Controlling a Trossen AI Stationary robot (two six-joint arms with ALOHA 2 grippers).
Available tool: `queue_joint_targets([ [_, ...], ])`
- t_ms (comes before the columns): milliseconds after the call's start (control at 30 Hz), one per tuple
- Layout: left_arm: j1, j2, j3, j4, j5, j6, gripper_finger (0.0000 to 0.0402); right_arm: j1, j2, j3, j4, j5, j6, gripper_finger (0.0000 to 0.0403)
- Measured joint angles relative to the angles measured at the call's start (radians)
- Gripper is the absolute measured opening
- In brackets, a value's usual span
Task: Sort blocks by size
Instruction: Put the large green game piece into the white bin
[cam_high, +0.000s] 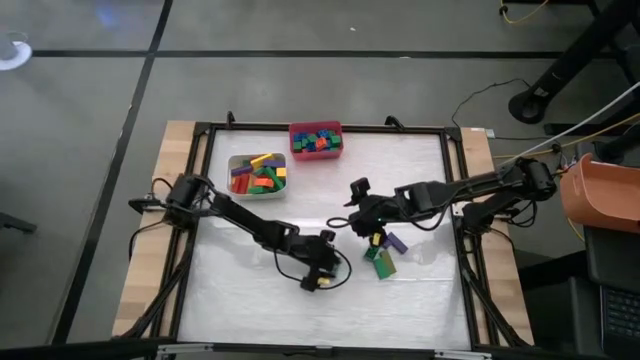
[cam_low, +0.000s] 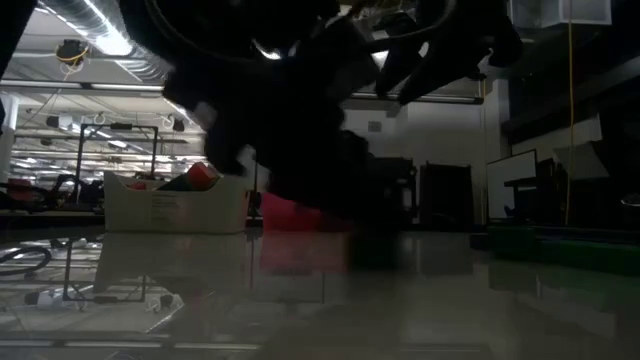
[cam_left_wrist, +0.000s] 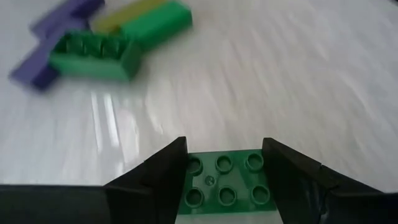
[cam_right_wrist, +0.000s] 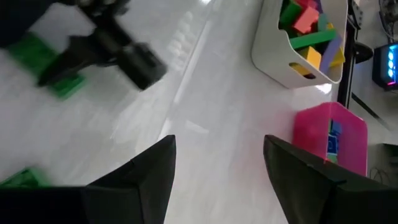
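My left gripper (cam_high: 330, 266) is near the middle of the table toward its near edge, shut on a green studded brick (cam_left_wrist: 224, 180). It also shows in the right wrist view (cam_right_wrist: 46, 62) with the green brick (cam_right_wrist: 28, 53). A small pile of loose blocks (cam_high: 385, 252) lies on the table to its right: a green brick, a purple bar (cam_left_wrist: 56, 31), and a yellow and a green bar (cam_left_wrist: 149, 18). My right gripper (cam_right_wrist: 217, 155) is open and empty, just beyond the pile (cam_high: 358, 212). My left gripper pinches the green brick by two opposite sides (cam_left_wrist: 194, 182) between its two fingers. The brick's studded top faces the wrist camera. Whether the brick is clear of the table, I cannot tell.
A white bin (cam_high: 257, 175) with long blocks and a red bin (cam_high: 316, 140) with small blocks stand at the far side; both show in the right wrist view, white (cam_right_wrist: 292, 68) and red (cam_right_wrist: 329, 137). Bare white tabletop (cam_high: 420, 300) lies along the near edge.
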Motion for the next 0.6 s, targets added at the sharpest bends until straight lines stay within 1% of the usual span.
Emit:
queue_joint_targets([
  [200, -0.002, -0.145, -0.005, -0.298, 0.0, -0.008, 0.0196, 0.002, 0.0, 0.0, 0.004, 0.0, 0.004, 0.0241],
  [267, -0.005, -0.193, -0.005, -0.382, -0.002, -0.043, 0.0196, 0.001, 0.0, 0.0, 0.016, 0.003, 0.005, 0.0241],
  [367, -0.009, -0.26, -0.004, -0.478, -0.027, -0.116, 0.0196, 0.001, 0.0, 0.0, 0.033, 0.037, 0.005, 0.0241],
  [467, -0.024, -0.306, -0.004, -0.542, -0.1, -0.209, 0.0196, 0.001, 0.0, 0.0, 0.04, 0.046, 0.005, 0.0241],
  [600, -0.062, -0.308, -0.003, -0.564, -0.263, -0.426, 0.0196, 0.001, 0.0, 0.0, 0.039, 0.045, 0.005, 0.0241],
])
